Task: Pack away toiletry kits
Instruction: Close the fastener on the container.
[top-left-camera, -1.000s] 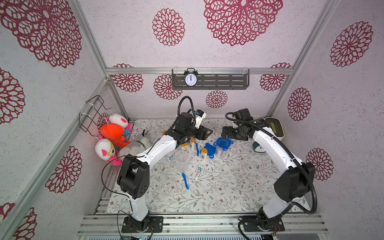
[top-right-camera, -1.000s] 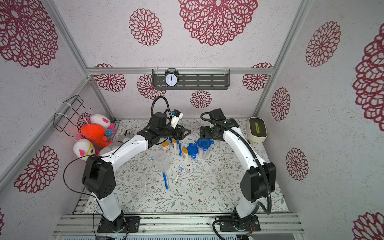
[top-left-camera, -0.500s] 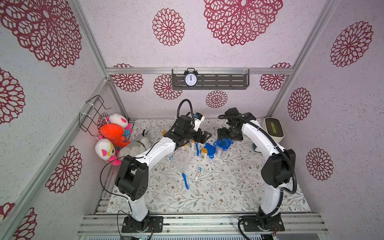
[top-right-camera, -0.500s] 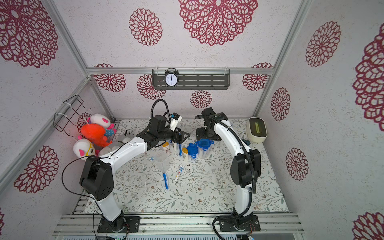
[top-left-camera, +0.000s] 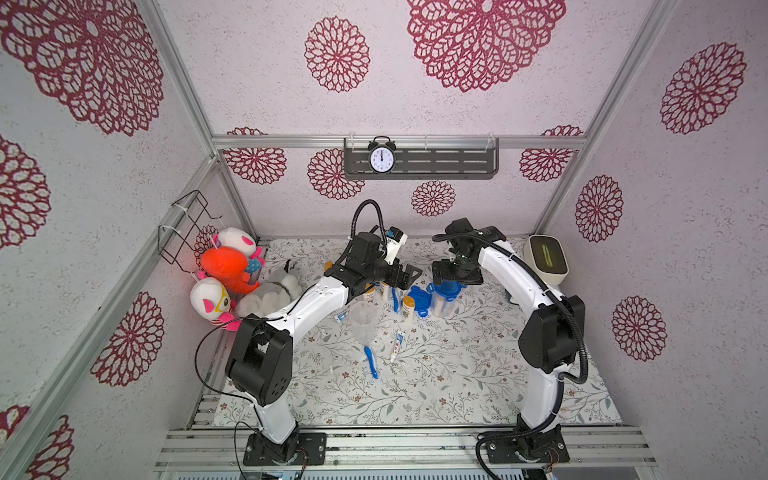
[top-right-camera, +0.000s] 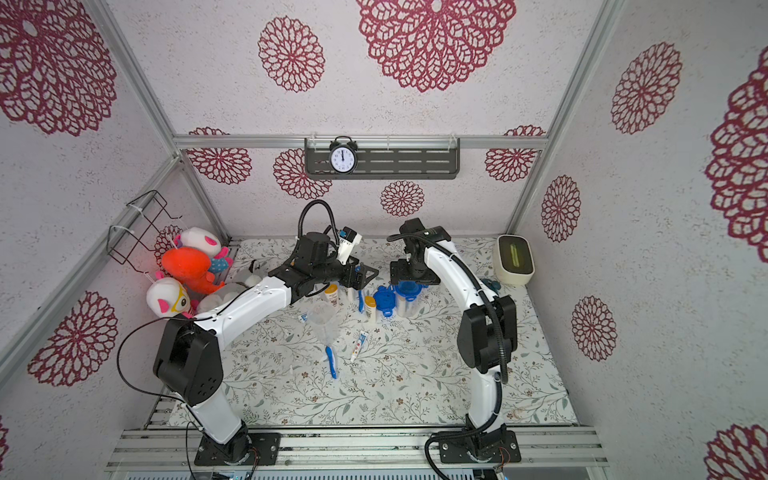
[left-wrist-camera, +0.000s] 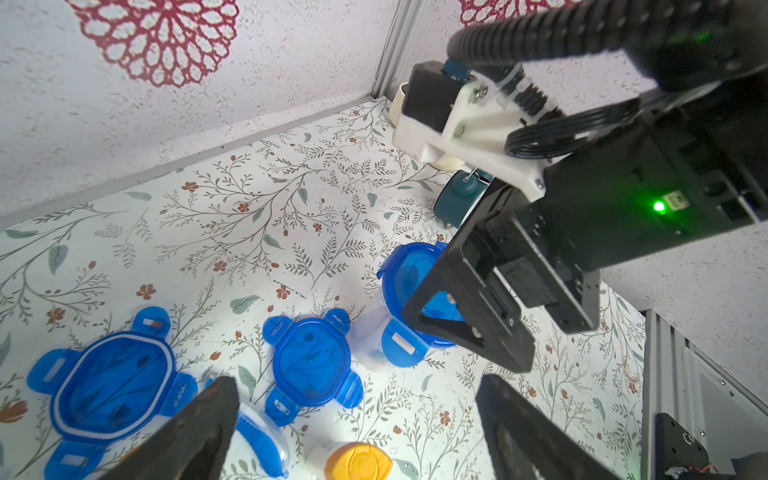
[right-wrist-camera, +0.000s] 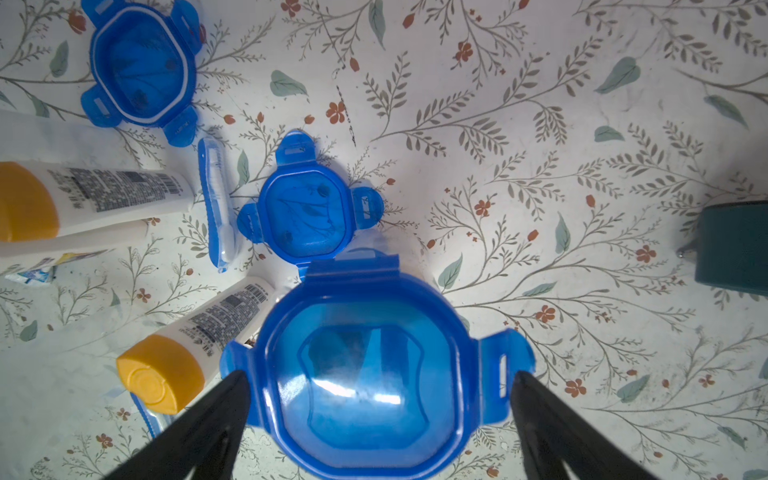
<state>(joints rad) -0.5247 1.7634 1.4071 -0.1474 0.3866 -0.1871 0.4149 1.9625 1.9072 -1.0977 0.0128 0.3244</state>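
Things inside the clear plastic jar (top-left-camera: 442, 305), stood near the back of the flowery surface (top-left-camera: 457, 374), are hidden by its shiny blue four-tab lid (right-wrist-camera: 365, 374), which is straddled but not squeezed by the wide-open right jaws pointed straight down, while the wide-open left jaws are held empty near a loose lid (left-wrist-camera: 311, 361).

We can read no word or brand anywhere. One white bottle (right-wrist-camera: 120, 195) and a second white bottle (right-wrist-camera: 224, 316) each carry a barcode and blocks of small dark print, too fine for us to make out. The toothpaste tube (top-left-camera: 397, 345) bears blue and red printing we cannot decipher. The black alarm clock (top-left-camera: 381, 160) shows a ring of numerals, too small to read, with both hands at twelve.
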